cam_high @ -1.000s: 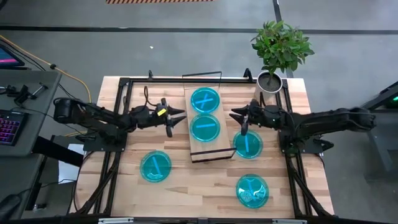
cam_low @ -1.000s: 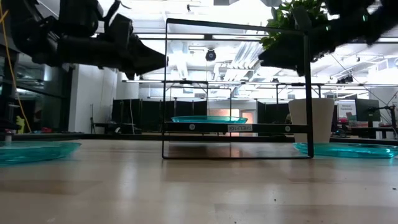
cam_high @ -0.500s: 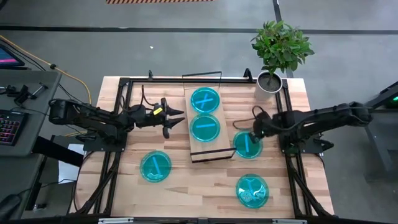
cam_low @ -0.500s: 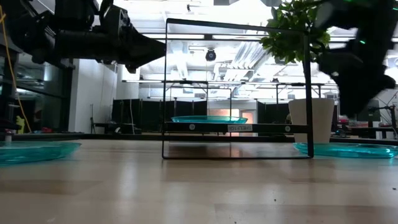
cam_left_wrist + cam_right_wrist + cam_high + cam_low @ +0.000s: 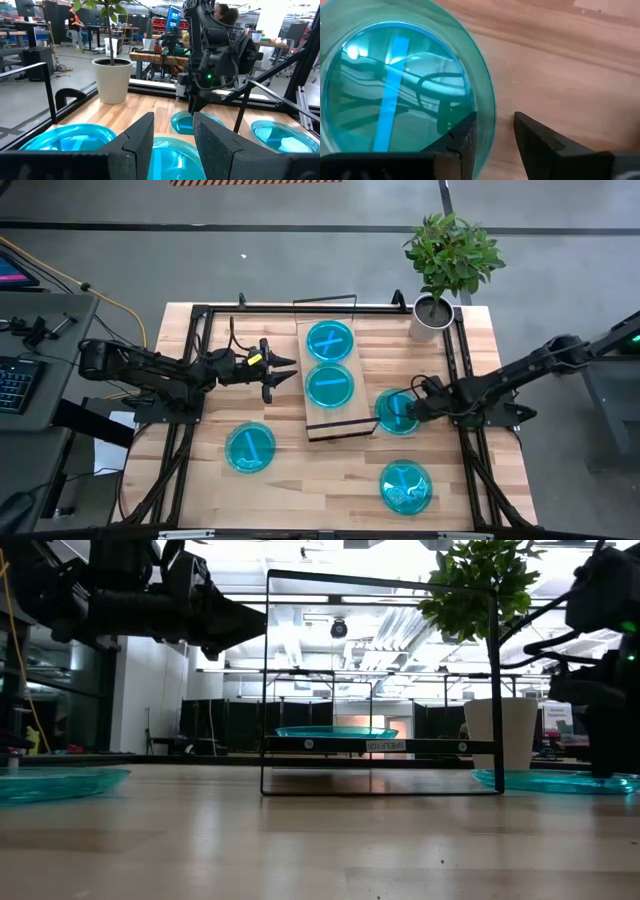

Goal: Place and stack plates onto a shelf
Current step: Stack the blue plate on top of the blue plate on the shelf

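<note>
Progress: judged under halfway; two plates lie on the shelf, three are on the tabletop, no stack begun as far as can be seen
Plates counted: five in view from above
Plates on shelf: two, the far plate and the near plate, side by side along the board, edges close
Plate at right gripper: single-stripe plate on the tabletop just beside the shelf's right edge
Other plates: one left of the shelf toward the front; one at front right, well apart from the shelf
Right gripper: low at that plate's rim, fingers parted, one over the plate and one outside it, rim between them, not closed on it
Left gripper: raised left of the shelf, fingers apart, holding nothing
Shelf: one
Potted plant: one, at the far right corner
Remaining: three plates to lift onto the shelf and stack
</note>
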Action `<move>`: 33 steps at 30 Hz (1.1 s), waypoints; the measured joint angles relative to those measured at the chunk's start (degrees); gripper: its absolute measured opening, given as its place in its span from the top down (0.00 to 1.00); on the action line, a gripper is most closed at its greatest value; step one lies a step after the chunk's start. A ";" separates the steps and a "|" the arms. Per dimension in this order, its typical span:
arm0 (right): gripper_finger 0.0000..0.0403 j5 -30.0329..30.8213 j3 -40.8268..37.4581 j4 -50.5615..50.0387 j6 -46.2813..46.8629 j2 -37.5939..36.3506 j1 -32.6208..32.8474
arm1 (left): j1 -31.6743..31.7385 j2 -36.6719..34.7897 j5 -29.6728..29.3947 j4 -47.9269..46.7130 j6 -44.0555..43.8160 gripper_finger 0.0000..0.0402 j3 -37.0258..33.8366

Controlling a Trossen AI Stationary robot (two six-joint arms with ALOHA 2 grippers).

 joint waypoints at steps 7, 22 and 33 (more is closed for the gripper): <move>0.69 3.42 -1.48 3.32 0.05 -0.06 0.88 | 0.00 0.00 -0.04 -0.03 -0.04 0.68 0.00; 0.99 12.13 -1.46 3.68 -2.79 -0.05 0.78 | 0.00 0.00 -0.08 -0.11 -0.04 0.68 0.02; 1.00 21.58 12.89 -16.04 -7.33 -4.50 0.35 | 0.09 0.00 -0.11 -0.11 -0.02 0.68 0.04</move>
